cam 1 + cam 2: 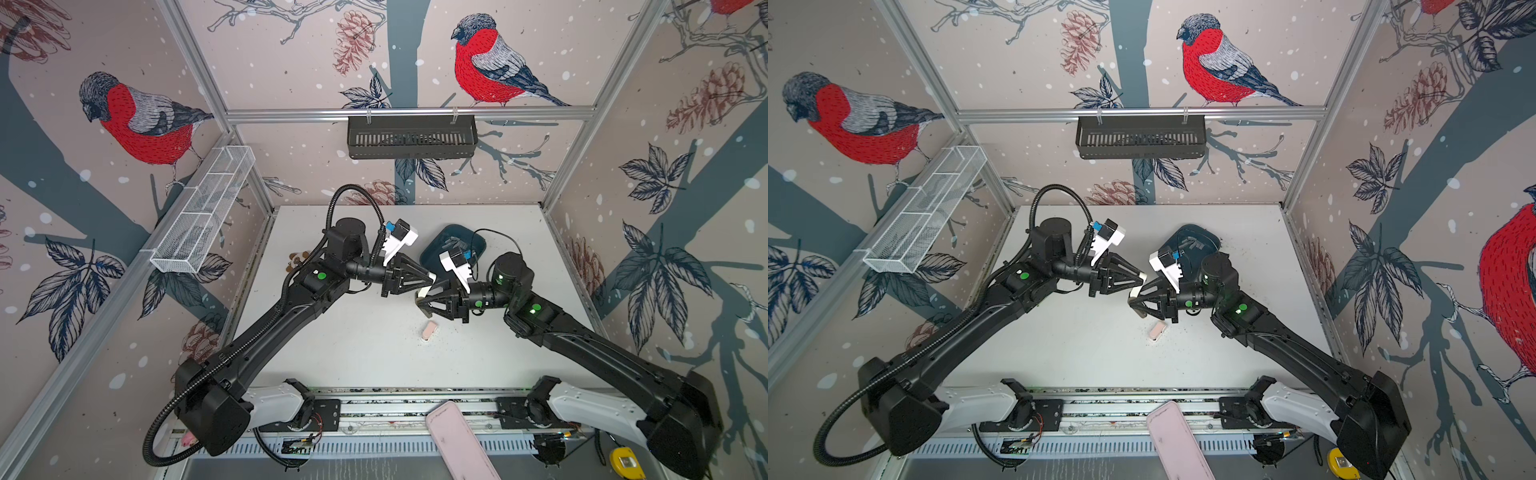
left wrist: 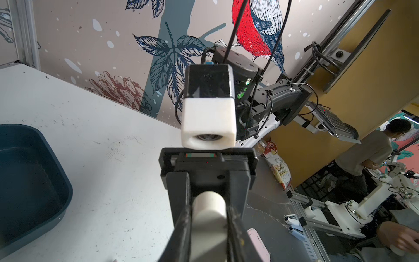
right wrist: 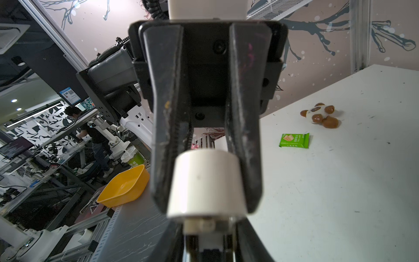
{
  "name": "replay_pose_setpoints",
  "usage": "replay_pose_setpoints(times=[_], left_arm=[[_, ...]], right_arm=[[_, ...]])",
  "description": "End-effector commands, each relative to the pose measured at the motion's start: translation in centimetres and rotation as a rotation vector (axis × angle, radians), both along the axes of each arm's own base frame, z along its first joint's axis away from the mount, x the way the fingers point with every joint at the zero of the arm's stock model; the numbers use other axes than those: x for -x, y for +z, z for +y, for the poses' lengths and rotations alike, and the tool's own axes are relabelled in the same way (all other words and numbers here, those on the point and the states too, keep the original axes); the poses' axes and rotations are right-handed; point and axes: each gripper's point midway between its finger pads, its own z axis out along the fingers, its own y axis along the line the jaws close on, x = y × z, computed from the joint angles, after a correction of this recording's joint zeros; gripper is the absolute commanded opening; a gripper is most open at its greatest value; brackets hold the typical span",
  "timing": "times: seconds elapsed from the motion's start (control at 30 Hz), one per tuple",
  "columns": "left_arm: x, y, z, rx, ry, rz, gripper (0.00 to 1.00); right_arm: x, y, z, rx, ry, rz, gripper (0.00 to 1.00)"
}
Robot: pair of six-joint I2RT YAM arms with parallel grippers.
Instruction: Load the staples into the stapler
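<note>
Even bright light — fisheye edges, left claw (image 3: 207, 199) blurred.

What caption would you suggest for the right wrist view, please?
The left gripper and right gripper hold a white stapler between them above the table.

We see print on a green packet (image 3: 294, 140), on a snack bag (image 2: 278, 169) and on a blue sticker (image 3: 70, 95) with a square code, but none of it is sharp enough for us to read. A thin line of script on the pink case (image 1: 457, 442) is also too small to read.
</note>
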Motion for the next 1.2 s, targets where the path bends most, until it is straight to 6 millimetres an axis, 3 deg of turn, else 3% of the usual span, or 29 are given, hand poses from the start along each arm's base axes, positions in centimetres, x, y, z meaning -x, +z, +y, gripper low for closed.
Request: replay_pose_setpoints(times=[0.0, 0.07, 0.13, 0.23, 0.3, 0.37, 0.63, 0.93, 1.17], left_arm=[[0.4, 0.9, 0.0, 0.032, -0.027, -0.038, 0.08], [0.3, 0.6, 0.0, 0.025, -0.021, -0.035, 0.12], [0.0, 0.3, 0.1, 0.013, -0.007, -0.035, 0.22], [-0.6, -0.3, 0.3, -0.012, 0.038, -0.037, 0.51], [-1.6, -0.8, 0.7, -0.035, 0.093, -0.038, 0.84], [-2.6, -0.9, 1.4, -0.051, 0.153, -0.044, 0.99], [-6.3, -1.9, 4.9, -0.101, 0.534, -0.074, 0.99], [-4.1, -4.5, 6.8, -0.118, 0.574, -0.016, 0.98], [-3.0, -6.9, 7.5, -0.16, 0.573, -0.001, 0.99]], right_arm=[[-0.4, 1.2, 0.1, -0.041, -0.026, -0.051, 0.26], [-0.6, 1.1, 0.0, -0.041, -0.038, -0.053, 0.23], [-0.9, 0.7, 0.0, -0.031, -0.056, -0.05, 0.2], [-1.3, -0.4, 0.0, -0.006, -0.083, -0.039, 0.19], [-1.9, -1.4, -0.1, 0.019, -0.115, -0.03, 0.18], [-2.6, -2.5, -0.2, 0.057, -0.156, -0.016, 0.18], [-5.2, -7.3, -2.5, 0.24, -0.393, 0.004, 0.17], [-6.3, -10.9, -7.7, 0.406, -0.687, 0.026, 0.17], [-6.7, -15.0, -11.5, 0.555, -0.882, 0.162, 0.17]])
